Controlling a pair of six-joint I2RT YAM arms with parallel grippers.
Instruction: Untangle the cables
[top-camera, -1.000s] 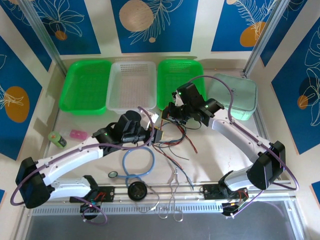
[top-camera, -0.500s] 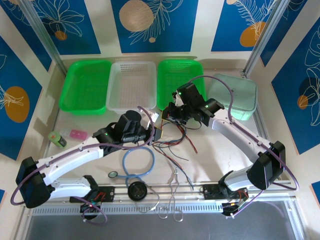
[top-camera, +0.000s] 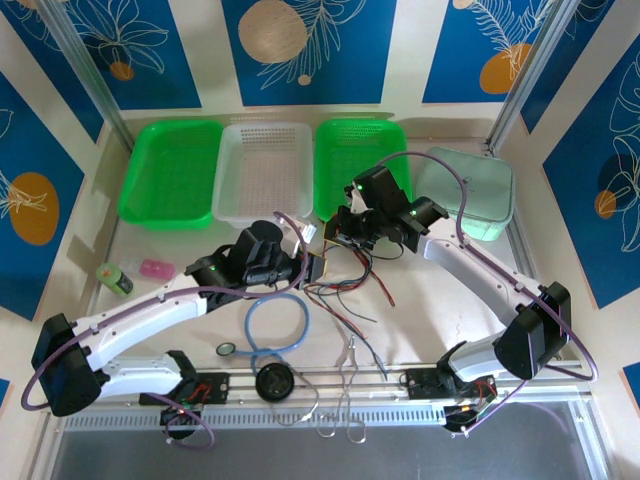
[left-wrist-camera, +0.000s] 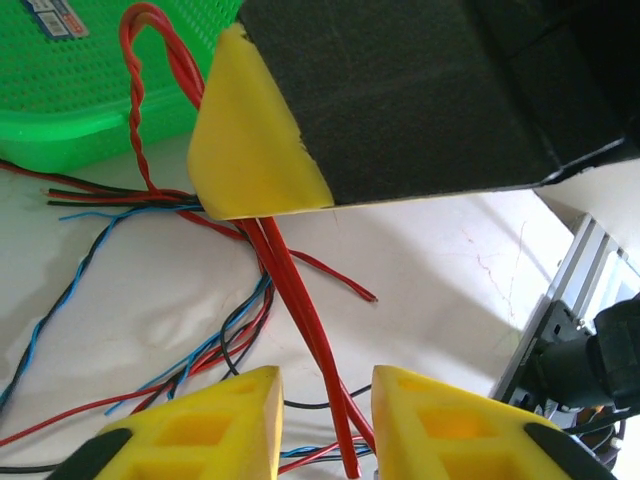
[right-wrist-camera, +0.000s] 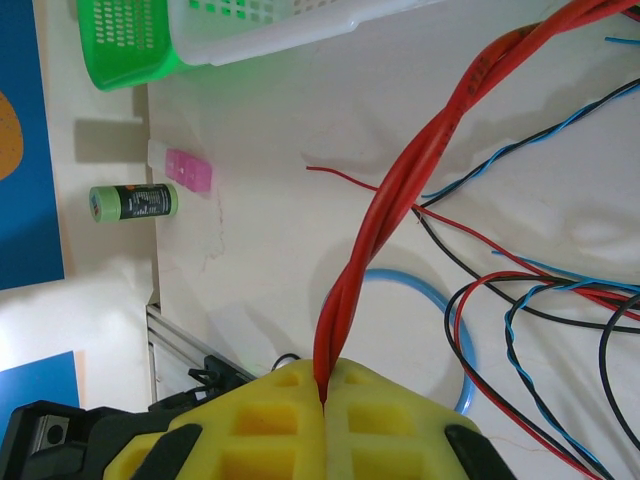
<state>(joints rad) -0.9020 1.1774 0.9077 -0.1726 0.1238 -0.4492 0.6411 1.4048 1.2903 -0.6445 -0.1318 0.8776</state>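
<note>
Two arms reach over the bench (top-camera: 440, 310), with one pincer each. The right pincer (right-wrist-camera: 325, 385) is clamped tight on a red twisted pair (right-wrist-camera: 415, 160), which comes out from between its pressed yellow pads. The left pincer (left-wrist-camera: 325, 400) has its pads apart. That red pair runs down through the gap, and I can't tell whether either pad touches it. The two pincers sit close together over the middle of the bench.

The cables (top-camera: 340, 290) lie in one loose tangle on the bench just in front of the pincers. They are red, black and blue strands, too crossed over to count.

Four containers stand along the back: a green basket (top-camera: 170, 170), a white basket (top-camera: 262, 170), a second green basket (top-camera: 360, 160) and a pale tub (top-camera: 470, 190). One blue tube loop (top-camera: 249, 322) lies beside the tangle, on the left arm's side.

Hardly anything differs from half a second ago. The tangle and the right arm lie as they did, and the left pincer looks a shade nearer the right one.
</note>
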